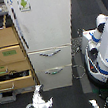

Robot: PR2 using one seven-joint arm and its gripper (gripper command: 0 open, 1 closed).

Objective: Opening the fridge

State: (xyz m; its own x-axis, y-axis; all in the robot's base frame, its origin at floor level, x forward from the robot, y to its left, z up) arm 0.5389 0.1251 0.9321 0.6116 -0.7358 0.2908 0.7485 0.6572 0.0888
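The end effector (39, 99) hangs low in the exterior view, fingers spread wide, holding nothing. Directly above it stands the fridge (47, 25), door shut, its two drawers (52, 65) nearest. Up and left sits a wooden cabinet (8, 60); far right, a white robot (104, 48).

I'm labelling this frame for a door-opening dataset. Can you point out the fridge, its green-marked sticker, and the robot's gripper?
fridge (47, 25): exterior view, bare front of the upper door.
green-marked sticker (24, 3): exterior view, middle of the sticker, top left of the door.
gripper (39, 97): exterior view, between its white fingertips, below the lower drawers.
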